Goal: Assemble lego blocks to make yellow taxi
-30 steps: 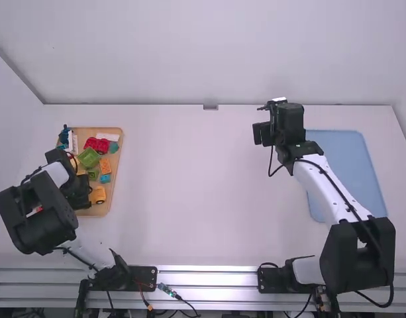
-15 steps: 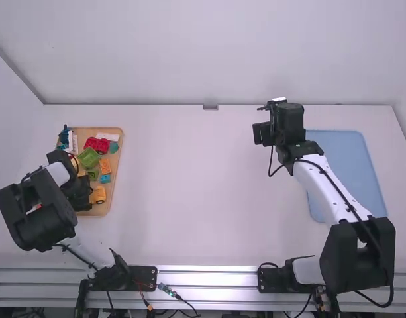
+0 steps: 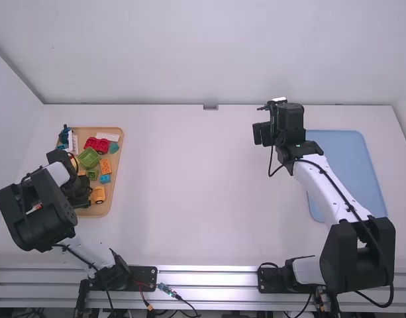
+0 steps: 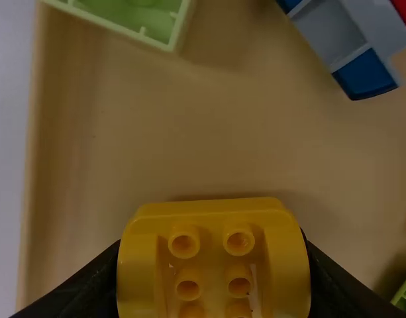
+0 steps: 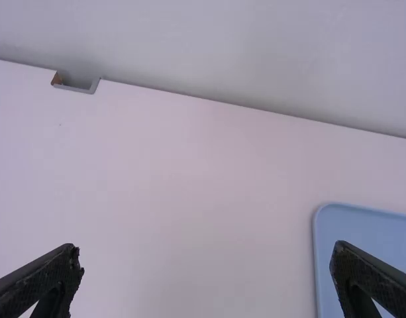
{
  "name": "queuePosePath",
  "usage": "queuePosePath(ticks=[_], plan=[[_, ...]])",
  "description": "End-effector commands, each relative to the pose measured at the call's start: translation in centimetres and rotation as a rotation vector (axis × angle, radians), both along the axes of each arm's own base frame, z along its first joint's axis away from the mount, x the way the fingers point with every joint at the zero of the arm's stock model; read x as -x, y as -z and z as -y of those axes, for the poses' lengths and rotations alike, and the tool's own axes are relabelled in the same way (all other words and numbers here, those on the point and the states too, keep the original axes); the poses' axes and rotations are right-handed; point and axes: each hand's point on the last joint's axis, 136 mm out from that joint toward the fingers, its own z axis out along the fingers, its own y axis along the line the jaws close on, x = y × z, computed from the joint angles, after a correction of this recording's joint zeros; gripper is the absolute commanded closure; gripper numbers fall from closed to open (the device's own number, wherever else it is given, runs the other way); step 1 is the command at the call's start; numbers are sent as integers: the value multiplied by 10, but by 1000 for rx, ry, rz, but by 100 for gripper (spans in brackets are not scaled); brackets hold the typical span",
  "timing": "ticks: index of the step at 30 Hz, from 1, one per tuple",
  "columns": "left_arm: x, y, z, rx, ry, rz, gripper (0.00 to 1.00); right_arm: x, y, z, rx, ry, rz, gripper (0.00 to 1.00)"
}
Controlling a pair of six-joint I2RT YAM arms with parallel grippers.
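Over the near part of the wooden tray (image 3: pixel 114 211) at the left is my left gripper (image 3: pixel 79 197). In the left wrist view, the fingers of my left gripper (image 4: pixel 213 265) press against both sides of a yellow block (image 4: pixel 213 213) with round studs. Whether that block touches the tray floor, I cannot tell. That block is the orange-yellow piece with a dark wheel (image 3: pixel 98 195) in the high view. My right gripper (image 3: pixel 261 134) hangs at the right, away from the blocks; in the right wrist view my right gripper (image 5: pixel 206 257) is open and holds nothing.
Farther along the tray are a red piece (image 3: pixel 97 145), a green piece (image 3: pixel 89 158), an orange block (image 3: pixel 105 166), a small blue block (image 3: pixel 105 179) and a white piece (image 3: pixel 108 136). A blue mat (image 3: pixel 345 165) lies at the right, beside the right arm.
The left arm has shifted only very slightly over the tray. The right arm has kept still.
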Motion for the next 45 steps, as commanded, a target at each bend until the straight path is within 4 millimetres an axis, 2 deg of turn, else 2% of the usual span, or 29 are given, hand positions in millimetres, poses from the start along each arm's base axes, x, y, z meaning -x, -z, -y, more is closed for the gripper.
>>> queuePosePath(ticks=[1, 6, 14, 15, 16, 17, 19, 24, 27, 28, 33, 34, 36, 39, 40, 45], plan=[[11, 9, 5, 17, 12, -39, 52, -3, -7, 0, 0, 5, 16, 1], [7, 4, 3, 15, 13, -37, 54, -3, -7, 0, 0, 5, 16, 1], [1, -30, 3, 16, 24, -37, 62, -2, -6, 0, 1, 5, 8, 1], [-2, -36, 4, 13, 29, -27, 67, -2, -6, 0, 1, 5, 8, 1], [-3, -39, 4, 13, 32, -22, 78, -2, -6, 0, 1, 5, 8, 1], [-4, -43, 7, 18, 37, -10, 97, -2, -6, 0, 1, 5, 8, 1], [-10, -52, 15, 34, 51, 27, 98, -2, -6, 0, 1, 5, 9, 1], [-22, -61, 33, 21, 70, 51, 98, -2, -6, 0, 1, 5, 9, 1], [-29, -67, 60, 9, 76, 41, 98, -2, -6, 0, 1, 6, 9, 1], [-30, -67, 62, 8, 78, 42, 98, -2, -6, 0, 1, 5, 9, 1], [-65, -75, 126, -4, 215, 110, 98, -2, -6, 0, 1, 5, 8, 1], [-67, -75, 136, 5, 216, 114, 98, -2, -6, 0, 1, 5, 8, 1], [-70, -75, 175, 45, 217, 124, 98, -2, -6, 0, 1, 5, 8, 1], [-69, -74, 208, 67, 209, 124, 98, -2, -6, 0, 1, 5, 8, 1], [-69, -74, 224, 67, 256, 126, 98, -2, -6, 0, 1, 5, 7, 1], [-68, -75, 272, 81, 399, 143, 98, -1, -4, 0, 2, 4, 0, 1]])
